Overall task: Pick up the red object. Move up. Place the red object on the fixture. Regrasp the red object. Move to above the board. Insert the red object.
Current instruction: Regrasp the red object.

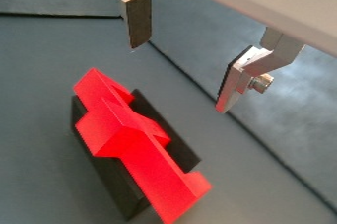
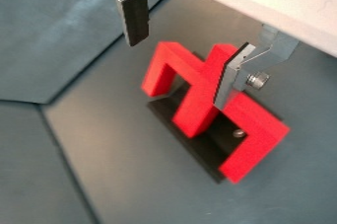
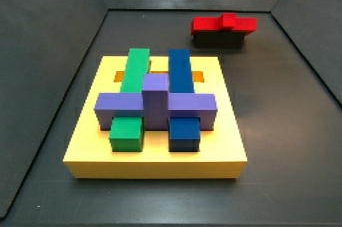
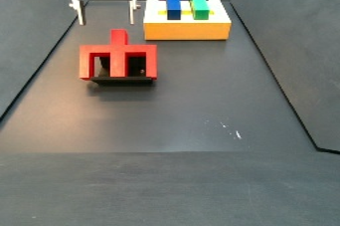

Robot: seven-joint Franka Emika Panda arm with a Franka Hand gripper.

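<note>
In a side view the board [image 3: 156,111] lies at left with its green, blue and purple blocks, and the red object [image 3: 223,23] rests on the fixture [image 3: 221,39] toward the right. The gripper [image 4: 107,12] hangs above it, jaws apart and empty — nothing between the fingers [image 1: 137,21]. Judging by this, pick-up and placing are done — the regrasp, the move above the board and the insertion remain.
</note>
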